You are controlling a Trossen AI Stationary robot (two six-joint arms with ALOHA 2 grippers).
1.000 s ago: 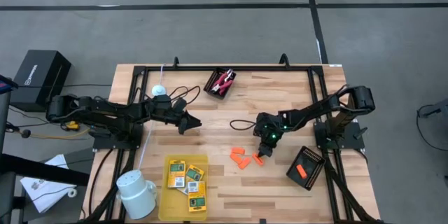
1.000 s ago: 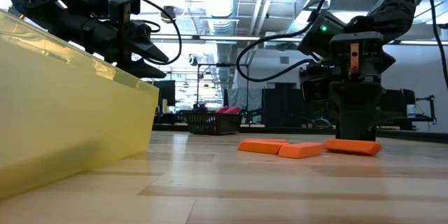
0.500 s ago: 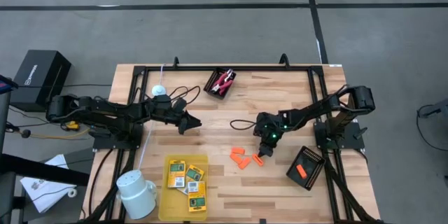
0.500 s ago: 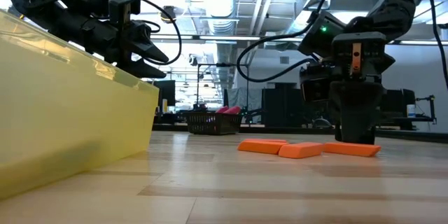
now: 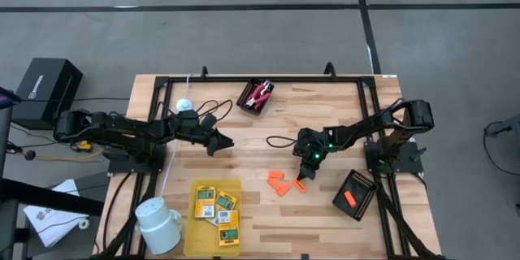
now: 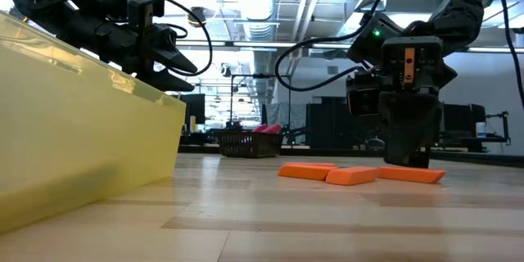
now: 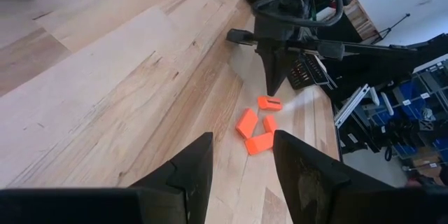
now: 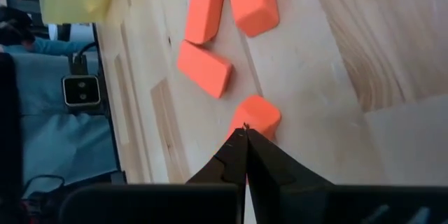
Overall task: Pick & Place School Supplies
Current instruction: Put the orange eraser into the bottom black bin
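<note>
Orange piece (image 8: 256, 114) just beyond right end effector (image 8: 244, 134) tips

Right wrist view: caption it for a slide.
Shut right end effector poised over one orange piece, three more orange pieces beyond on the wooden table.

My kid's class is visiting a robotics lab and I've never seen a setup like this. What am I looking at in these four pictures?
Two dark robot arms are bolted to a wooden table. One picture looks straight down, one looks level from the tabletop, and two come from cameras on the arms' wrists.

The left gripper hangs open in the air and holds nothing. The right gripper is shut, its tip down at one of the orange pieces; in its own wrist view the piece lies just past the closed tip, not gripped.

Also on the table: a yellow tray with small yellow-and-green packets, a black basket of red-handled pliers, another black basket with an orange piece inside, and a white mug.
</note>
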